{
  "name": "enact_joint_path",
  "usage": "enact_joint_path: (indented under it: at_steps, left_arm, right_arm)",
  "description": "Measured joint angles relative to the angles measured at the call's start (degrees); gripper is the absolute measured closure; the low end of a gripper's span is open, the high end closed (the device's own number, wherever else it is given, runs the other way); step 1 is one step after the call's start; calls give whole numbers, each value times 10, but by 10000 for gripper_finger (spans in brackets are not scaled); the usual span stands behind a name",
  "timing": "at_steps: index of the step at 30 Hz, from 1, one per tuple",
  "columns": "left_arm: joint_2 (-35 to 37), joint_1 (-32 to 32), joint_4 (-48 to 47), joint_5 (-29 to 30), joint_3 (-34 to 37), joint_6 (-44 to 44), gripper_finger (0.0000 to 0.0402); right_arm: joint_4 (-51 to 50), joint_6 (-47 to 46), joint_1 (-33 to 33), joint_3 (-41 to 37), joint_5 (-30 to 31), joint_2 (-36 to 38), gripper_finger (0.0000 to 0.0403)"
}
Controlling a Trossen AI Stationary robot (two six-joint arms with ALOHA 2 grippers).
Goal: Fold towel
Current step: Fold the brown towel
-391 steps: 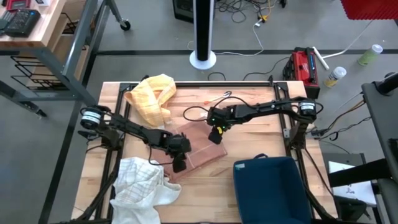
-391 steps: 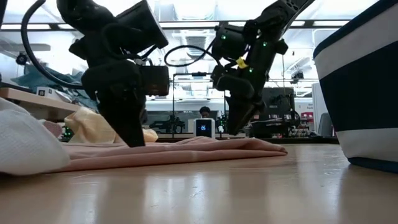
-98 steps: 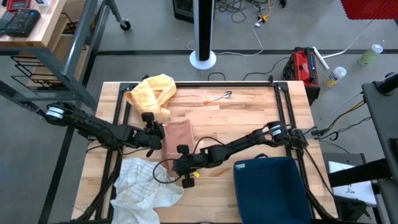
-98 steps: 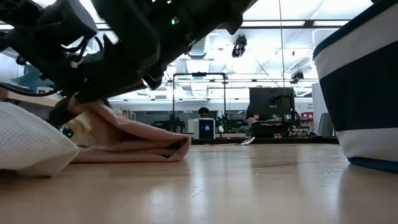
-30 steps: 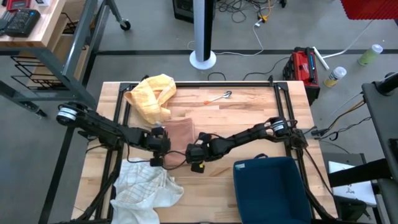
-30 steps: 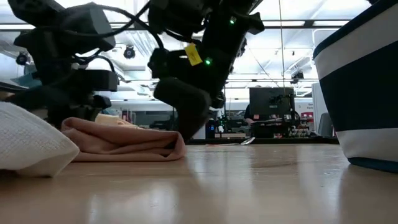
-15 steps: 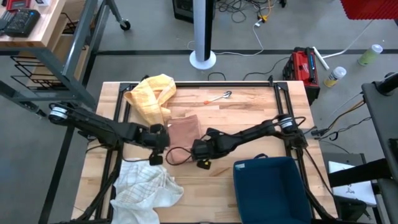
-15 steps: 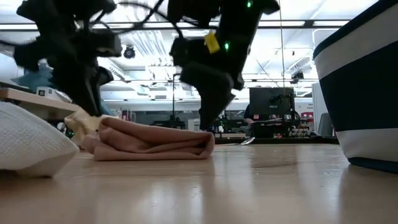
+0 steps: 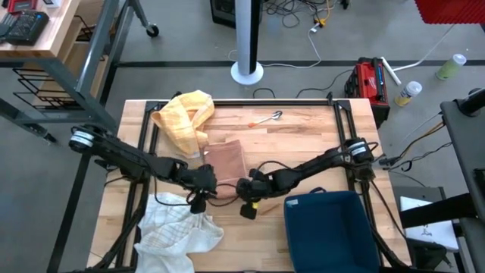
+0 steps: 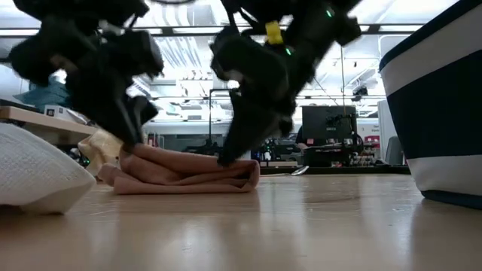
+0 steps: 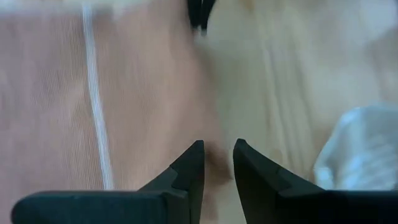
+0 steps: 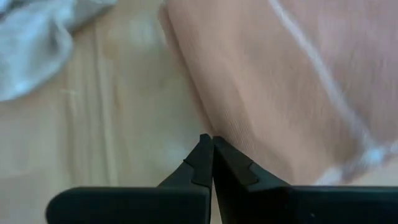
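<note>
The pink towel (image 9: 225,158) lies folded into a compact rectangle on the wooden surface (image 9: 303,144), between the yellow cloth (image 9: 184,117) and the white cloth (image 9: 176,227). The folding looks nearly done (perhaps only a tidy-up remains). The left gripper (image 9: 198,199) sits near the towel's front edge, narrowly parted and holding nothing; the right gripper (image 9: 248,206) is beside it, fully closed and empty. The low view shows stacked layers (image 10: 184,175); both wrist views show a pale stripe (image 12: 311,50).

Folded towel (image 9: 226,157) mid-table; left gripper (image 9: 198,199) and right gripper (image 9: 248,206) just beside near edge.
</note>
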State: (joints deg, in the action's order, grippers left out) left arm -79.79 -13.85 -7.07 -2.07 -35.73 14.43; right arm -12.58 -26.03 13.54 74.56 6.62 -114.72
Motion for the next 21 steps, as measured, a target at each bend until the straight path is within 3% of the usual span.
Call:
enact_joint_path:
  at_steps: [9, 12, 16, 21]
  left_arm:
    - [-93, 0, -9, -31, -4, 47, 328]
    - [-93, 0, -10, -31, -4, 49, 328]
    - [-73, 0, -10, -21, -1, 52, 328]
    - [-63, -1, -18, -12, 0, 61, 328]
  right_arm:
    - [8, -5, -1, -15, -25, 3, 401]
    - [21, -1, -1, -8, -15, 22, 401]
    - [49, 2, -3, -6, 44, 33, 401]
    - [55, 1, -7, -7, 39, 0, 401]
